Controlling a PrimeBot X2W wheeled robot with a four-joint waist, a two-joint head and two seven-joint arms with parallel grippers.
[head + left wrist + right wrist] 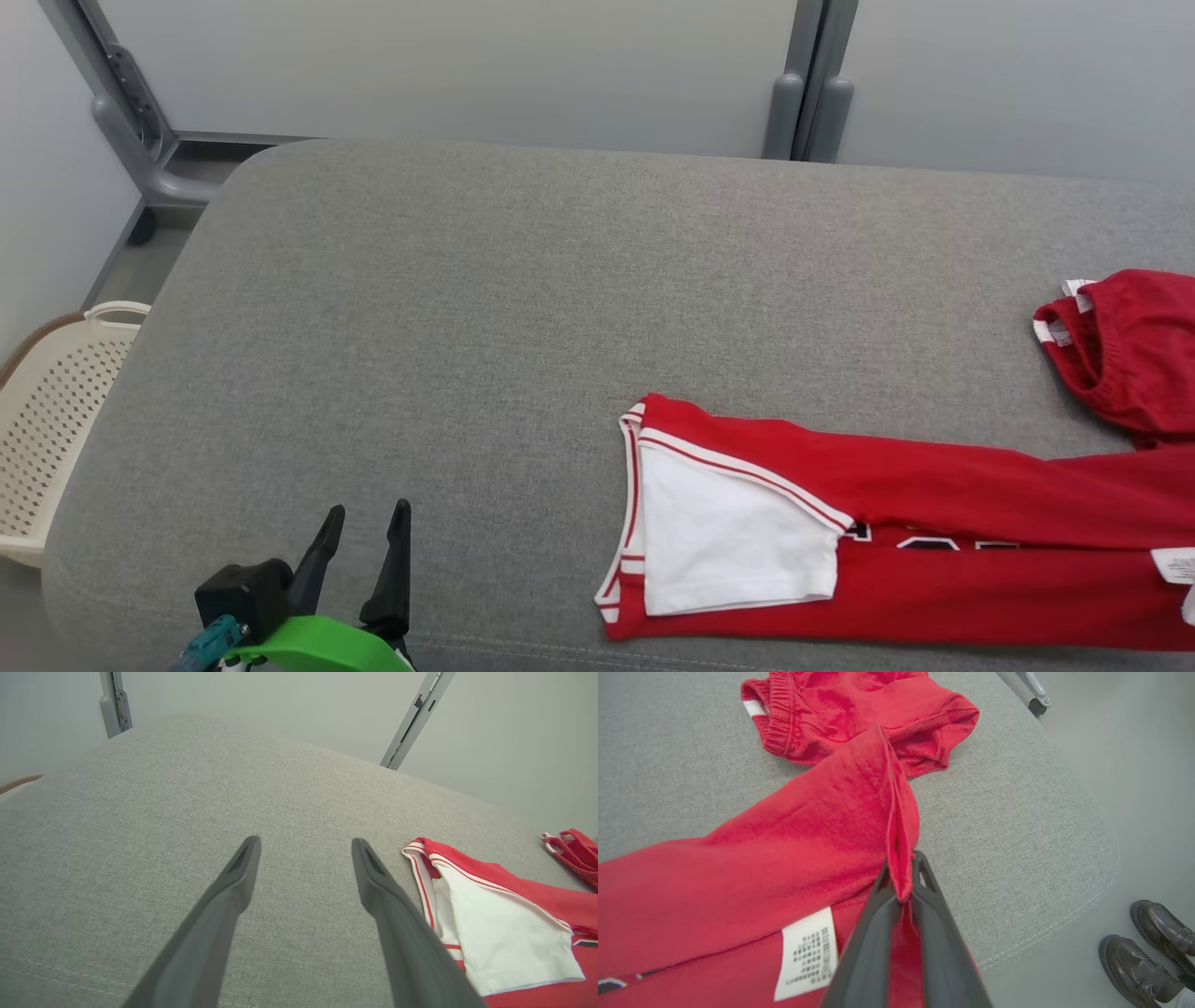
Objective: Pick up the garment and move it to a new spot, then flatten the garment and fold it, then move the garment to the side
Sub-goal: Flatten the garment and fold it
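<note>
The garment [934, 560] is a red jersey with white trim and a white panel turned out at its left end, lying along the front right of the grey padded surface [467, 327]. In the right wrist view my right gripper [902, 870] is shut on a raised fold of the garment [784, 858], beside a white care label [808, 952]. My left gripper [369, 509] stands open at the front left, empty, a short way left of the jersey. In the left wrist view the left gripper [306, 842] hovers over bare fabric with the garment [537, 891] to its right.
A second red piece with an elastic waistband [1139, 355] lies at the far right, touching the jersey's end. A cream perforated basket [56, 411] stands on the floor to the left. Grey metal posts [808, 93] rise behind. A person's dark shoes [1143, 961] stand beyond the surface's right corner.
</note>
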